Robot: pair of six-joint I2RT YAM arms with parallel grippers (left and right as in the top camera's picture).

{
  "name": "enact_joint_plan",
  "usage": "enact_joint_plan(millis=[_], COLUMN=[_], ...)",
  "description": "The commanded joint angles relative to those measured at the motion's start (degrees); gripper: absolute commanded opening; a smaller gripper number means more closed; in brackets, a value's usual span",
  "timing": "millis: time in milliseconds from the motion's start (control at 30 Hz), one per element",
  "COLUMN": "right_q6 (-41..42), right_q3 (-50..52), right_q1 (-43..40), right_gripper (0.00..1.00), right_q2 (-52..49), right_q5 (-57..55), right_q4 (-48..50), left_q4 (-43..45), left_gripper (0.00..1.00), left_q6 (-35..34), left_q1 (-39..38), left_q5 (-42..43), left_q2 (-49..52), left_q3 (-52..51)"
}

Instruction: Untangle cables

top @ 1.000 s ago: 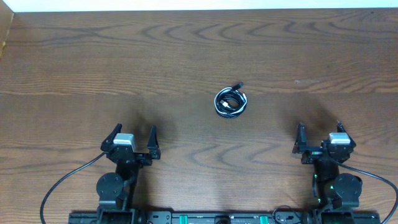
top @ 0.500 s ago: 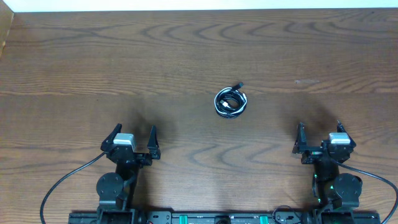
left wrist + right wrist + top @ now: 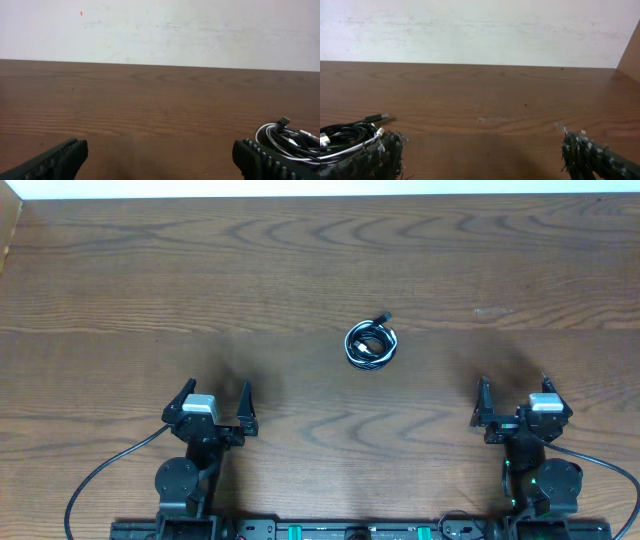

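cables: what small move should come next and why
Probably ease the right pincer forward and inward to the cables: they lie in one tight coil, untouched, and both it and the left pincer sit open, empty, well short of them.

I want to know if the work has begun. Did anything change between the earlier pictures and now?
Nothing visibly changed. The cables lie in the same coiled bundle, and the left gripper and right gripper stay open, touching nothing.

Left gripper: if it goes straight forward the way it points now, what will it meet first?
Probably nothing: ahead of the left gripper lies only bare table up to the far edge. The cables sit off to its right.
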State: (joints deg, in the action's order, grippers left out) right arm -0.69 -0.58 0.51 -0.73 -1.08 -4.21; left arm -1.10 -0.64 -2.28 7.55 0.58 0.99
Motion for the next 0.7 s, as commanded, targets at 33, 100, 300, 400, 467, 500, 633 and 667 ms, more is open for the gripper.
enact_joint_plan(millis=[33,100,300,400,467,500,633,667], right_q6=[0.3,11.2,34.8,37.6,34.3,32.7,22.5,18.0], right_q3=[0.2,0.2,0.2,0.2,-0.8,-2.6,-15.5,-20.1], right_q1=[-0.4,-0.4,-0.4,-0.4,-0.4,-0.5,-1.0,-1.0], right_gripper=[0.99,0.99,0.99,0.99,0.99,0.99,0.99,0.99], right_q2=[0.3,0.3,0.3,0.3,0.3,0.3,-1.4,-3.0], right_q5=[0.6,10.3,31.0,33.2,34.5,34.2,30.9,29.6], right_q4=[1.7,4.3,6.5,20.4,30.6,32.7,17.4,9.9], left_q4=[-0.3,-0.4,9.7,17.8,17.7,15.8,-3.2,-9.7], left_gripper=[0.98,0.98,0.98,0.98,0.98,0.98,0.98,0.98], left_q6=[-2.9,-12.1,-20.8,-23.7,-23.2,-21.4,-9.9,-8.4], left_q1=[0.2,0.1,0.1,0.2,0.3,0.6,1.5,1.7], left_q5=[2.7,14.3,39.7,41.9,38.8,36.7,28.5,25.8], left_q2=[-0.3,-0.3,-0.3,-0.3,0.5,1.8,11.6,15.6], left_q3=[-0.7,-0.7,-0.6,1.5,5.5,8.7,24.2,28.9])
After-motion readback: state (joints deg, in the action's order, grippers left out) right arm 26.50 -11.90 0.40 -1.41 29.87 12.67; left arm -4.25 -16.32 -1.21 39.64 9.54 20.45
